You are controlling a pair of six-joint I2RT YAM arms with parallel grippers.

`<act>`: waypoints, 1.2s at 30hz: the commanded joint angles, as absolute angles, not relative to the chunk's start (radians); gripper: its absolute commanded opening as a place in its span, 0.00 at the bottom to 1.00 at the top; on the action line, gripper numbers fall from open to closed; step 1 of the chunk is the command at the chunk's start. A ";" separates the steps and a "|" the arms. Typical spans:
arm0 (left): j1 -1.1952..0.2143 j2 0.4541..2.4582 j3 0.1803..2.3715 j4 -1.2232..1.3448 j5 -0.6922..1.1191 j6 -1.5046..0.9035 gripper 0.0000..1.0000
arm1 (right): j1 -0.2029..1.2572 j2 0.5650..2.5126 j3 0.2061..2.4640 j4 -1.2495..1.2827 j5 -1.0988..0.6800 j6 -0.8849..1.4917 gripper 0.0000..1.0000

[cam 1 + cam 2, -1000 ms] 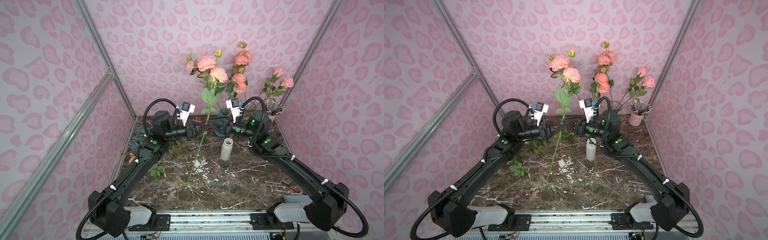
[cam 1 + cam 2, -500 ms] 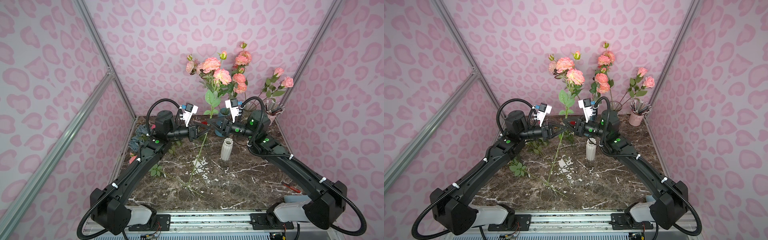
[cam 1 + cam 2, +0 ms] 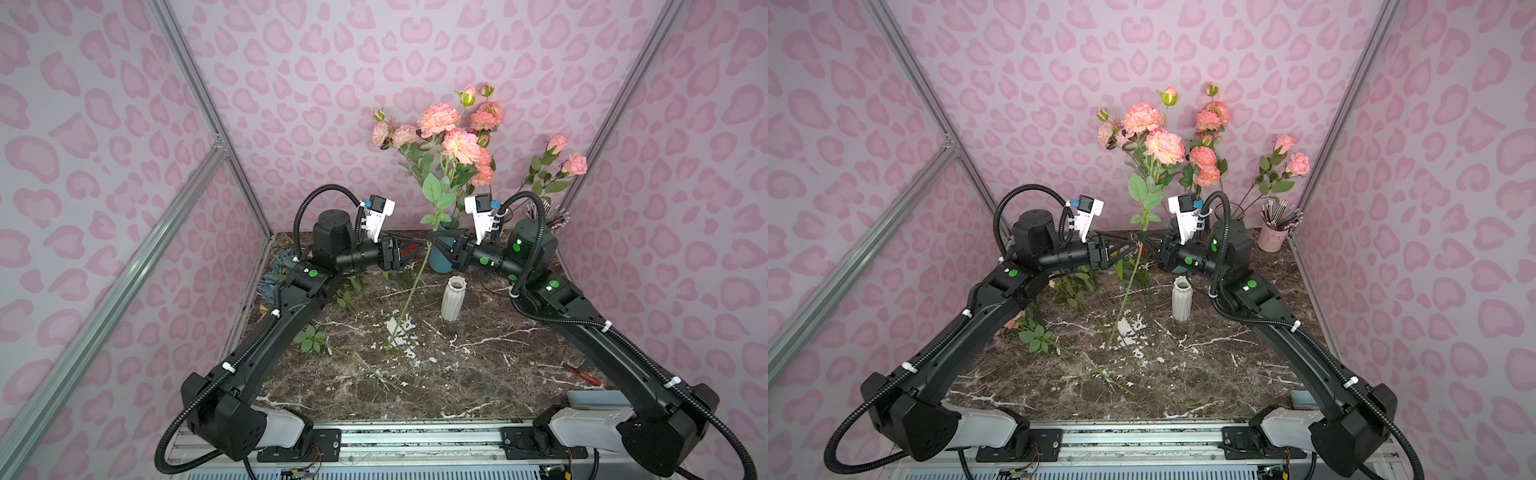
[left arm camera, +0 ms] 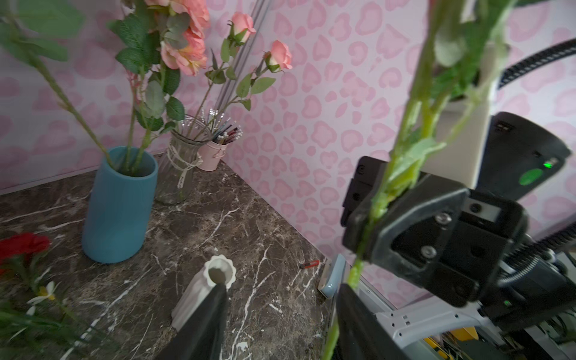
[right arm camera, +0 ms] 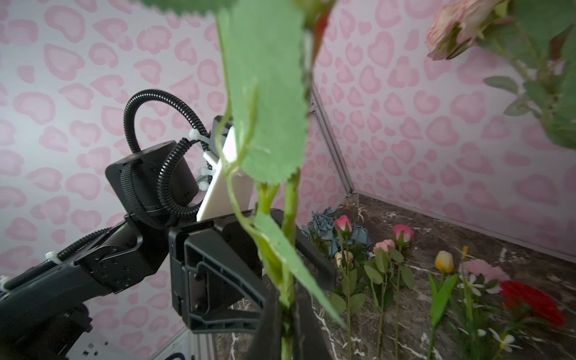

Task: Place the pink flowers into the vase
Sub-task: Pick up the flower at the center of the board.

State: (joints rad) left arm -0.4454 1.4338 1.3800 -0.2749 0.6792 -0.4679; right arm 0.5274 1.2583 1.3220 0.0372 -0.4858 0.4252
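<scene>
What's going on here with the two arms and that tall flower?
The right pincer is shut on the stem of a tall pink flower, holding it nearly upright over the marble table. The left pincer stands open at the same stem, not clamping it. The stem is in no vase yet: the white vase next to it is empty, while the blue vase behind already holds pink blooms. More flowers lie on the table.
</scene>
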 commanded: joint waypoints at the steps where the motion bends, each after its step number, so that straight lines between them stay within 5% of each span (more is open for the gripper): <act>1: -0.443 1.472 1.420 -0.432 0.479 -0.432 0.60 | 0.528 1.215 1.342 -0.094 -0.292 0.322 0.00; 21: -0.553 1.842 1.581 -0.590 0.367 -0.557 0.52 | 0.528 0.964 1.401 -0.344 0.425 0.219 0.00; 36: -0.619 1.920 1.656 -0.625 0.394 -0.555 0.53 | 0.528 0.900 1.325 -0.153 0.535 0.160 0.00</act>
